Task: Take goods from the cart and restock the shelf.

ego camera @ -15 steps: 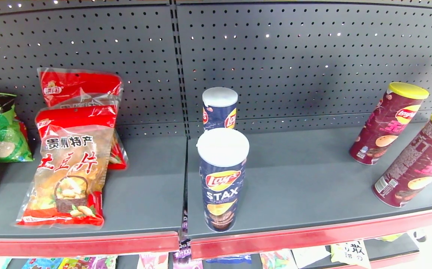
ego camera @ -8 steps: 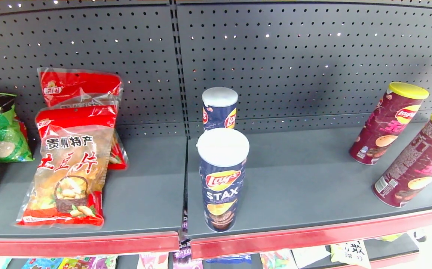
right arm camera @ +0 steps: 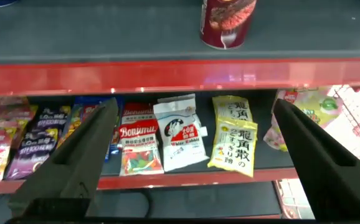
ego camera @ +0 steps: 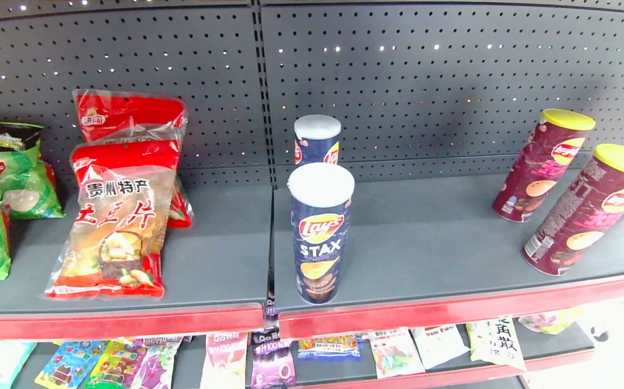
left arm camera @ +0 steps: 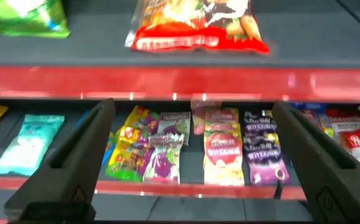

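The dark grey metal shelf with a red front lip (ego camera: pixel 425 243) has a bare stretch between the upright navy cardboard chip can with a white lid (ego camera: pixel 320 237) and two maroon cans with yellow lids (ego camera: pixel 541 165). The left gripper (left arm camera: pixel 192 104) and right gripper (right arm camera: pixel 195 102) sit below that lip, jaws wide and empty, and the right looks nearer the gap. A second navy can (ego camera: pixel 317 141) is half hidden behind the first, and I cannot tell which goods go up next.

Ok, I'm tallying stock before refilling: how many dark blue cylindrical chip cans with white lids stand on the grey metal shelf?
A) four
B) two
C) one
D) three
B: one dark blue cylindrical chip can with a white lid stands near the front edge of the grey metal shelf, and a second blue can stands directly behind it.
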You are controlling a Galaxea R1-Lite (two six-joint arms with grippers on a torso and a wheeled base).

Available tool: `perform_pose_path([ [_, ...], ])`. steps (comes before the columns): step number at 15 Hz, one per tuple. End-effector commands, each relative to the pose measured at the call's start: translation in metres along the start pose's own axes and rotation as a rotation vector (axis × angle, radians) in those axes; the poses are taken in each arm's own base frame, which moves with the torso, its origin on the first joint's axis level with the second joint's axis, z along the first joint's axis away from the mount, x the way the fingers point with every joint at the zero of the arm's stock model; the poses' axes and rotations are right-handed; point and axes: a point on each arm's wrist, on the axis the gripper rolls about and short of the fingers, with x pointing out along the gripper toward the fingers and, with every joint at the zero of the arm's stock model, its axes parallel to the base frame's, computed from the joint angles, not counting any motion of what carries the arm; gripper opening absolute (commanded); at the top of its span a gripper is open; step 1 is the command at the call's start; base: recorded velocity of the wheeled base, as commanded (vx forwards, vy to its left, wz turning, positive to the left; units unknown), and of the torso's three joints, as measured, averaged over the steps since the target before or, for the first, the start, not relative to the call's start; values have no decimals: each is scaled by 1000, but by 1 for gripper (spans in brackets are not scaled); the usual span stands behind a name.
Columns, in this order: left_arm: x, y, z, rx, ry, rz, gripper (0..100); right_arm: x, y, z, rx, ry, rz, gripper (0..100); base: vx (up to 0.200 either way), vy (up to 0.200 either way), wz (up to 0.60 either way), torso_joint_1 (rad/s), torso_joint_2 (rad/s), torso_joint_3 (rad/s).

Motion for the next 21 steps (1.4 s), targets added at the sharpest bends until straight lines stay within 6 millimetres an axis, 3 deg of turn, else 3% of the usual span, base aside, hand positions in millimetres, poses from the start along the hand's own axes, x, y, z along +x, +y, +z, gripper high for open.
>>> perform_pose_path([
  [1, 0, 0, 0, 0, 2, -1, 100, 0, 0, 0, 1, 4, 0, 100, 0, 0, 0, 0, 0, 0],
  [13, 0, 0, 0, 0, 5, -1, 100, 0, 0, 0, 2, 3, 3, 100, 0, 0, 0, 0, 0, 0],
  [21, 0, 0, 0, -2, 2, -1, 100, 0, 0, 0, 2, 3, 5, 100, 0, -200, 0, 11, 2, 4],
])
